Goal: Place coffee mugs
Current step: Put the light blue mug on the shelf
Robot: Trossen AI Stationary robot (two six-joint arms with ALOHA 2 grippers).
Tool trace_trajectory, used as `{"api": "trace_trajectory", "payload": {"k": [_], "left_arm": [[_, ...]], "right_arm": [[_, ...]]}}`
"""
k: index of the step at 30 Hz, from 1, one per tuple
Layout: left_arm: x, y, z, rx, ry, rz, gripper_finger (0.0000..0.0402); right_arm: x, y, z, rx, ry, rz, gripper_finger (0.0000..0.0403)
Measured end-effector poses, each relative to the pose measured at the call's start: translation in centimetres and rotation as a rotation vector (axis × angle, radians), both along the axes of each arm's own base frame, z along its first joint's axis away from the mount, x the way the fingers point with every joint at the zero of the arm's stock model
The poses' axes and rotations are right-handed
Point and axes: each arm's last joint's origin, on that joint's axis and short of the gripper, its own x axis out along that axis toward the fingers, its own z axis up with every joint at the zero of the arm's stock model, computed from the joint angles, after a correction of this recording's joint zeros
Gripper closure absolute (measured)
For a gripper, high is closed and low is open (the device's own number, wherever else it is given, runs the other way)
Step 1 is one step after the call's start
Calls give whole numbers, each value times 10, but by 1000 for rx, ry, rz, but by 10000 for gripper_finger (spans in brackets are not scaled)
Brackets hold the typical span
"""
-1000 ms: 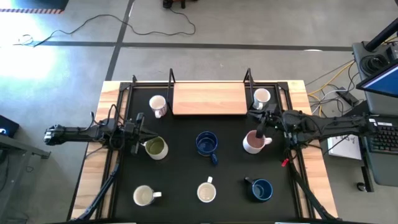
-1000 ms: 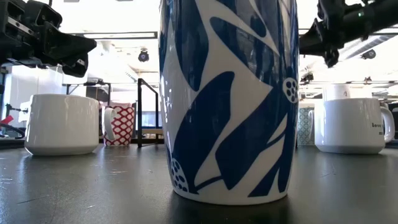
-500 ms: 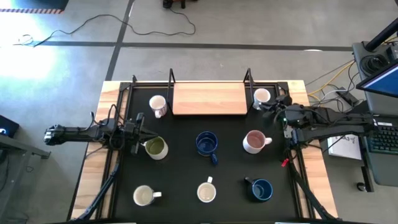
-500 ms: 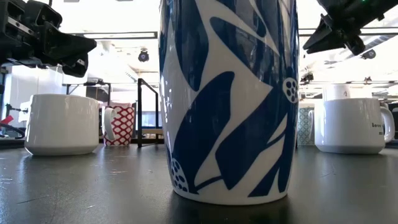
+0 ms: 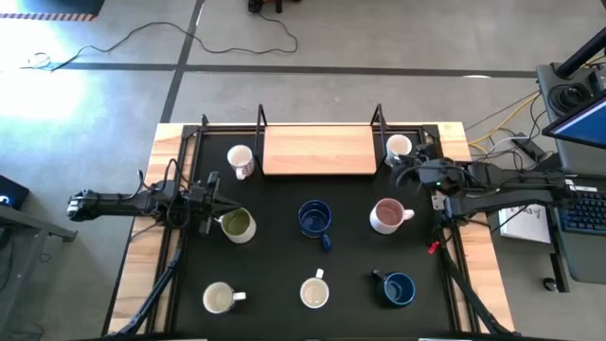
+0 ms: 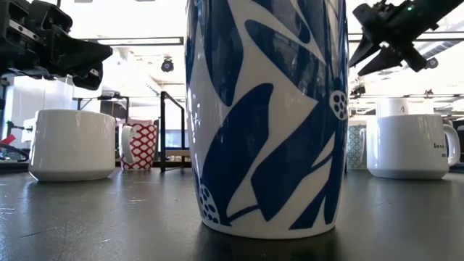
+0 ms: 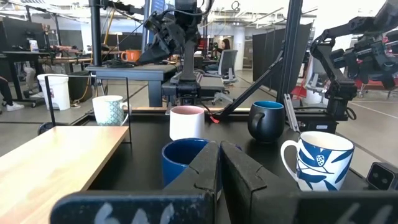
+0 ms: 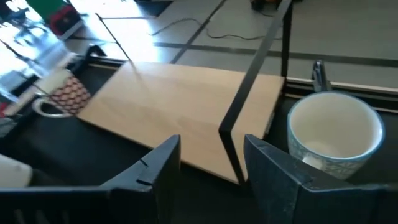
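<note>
Pinkish mug (image 5: 386,216) stands free on black desk (image 5: 275,284), right side. Right gripper (image 5: 405,172) w/ jaws wide, empty, above & beside it, near white mug (image 5: 399,148) by wooden board (image 5: 319,151). Left gripper (image 5: 212,204) pinched closed, empty, next to olive mug (image 5: 237,225).

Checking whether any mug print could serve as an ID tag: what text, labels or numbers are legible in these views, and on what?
"love" on the white mug at the right of the low view; a second line begins with "m" and is cut off by the handle.
The red-patterned mug carries a pattern only, no words.
The blue-and-white leaf mug has a leaf design, no text.
Laptop screen beside the table: too small to read.
Nothing else legible.
</note>
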Motion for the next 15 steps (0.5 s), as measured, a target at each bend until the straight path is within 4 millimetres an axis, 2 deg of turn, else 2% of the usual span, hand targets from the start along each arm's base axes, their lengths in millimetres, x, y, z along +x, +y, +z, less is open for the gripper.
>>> {"api": "trace_trajectory", "payload": {"k": [6, 15], "left_arm": [[0, 0, 0, 0, 0, 0, 402], [0, 0, 0, 0, 0, 0, 402]], "right_arm": [[-3, -7, 3, -7, -3, -53, 236], [7, -16, 30, -59, 40, -64, 236]]}}
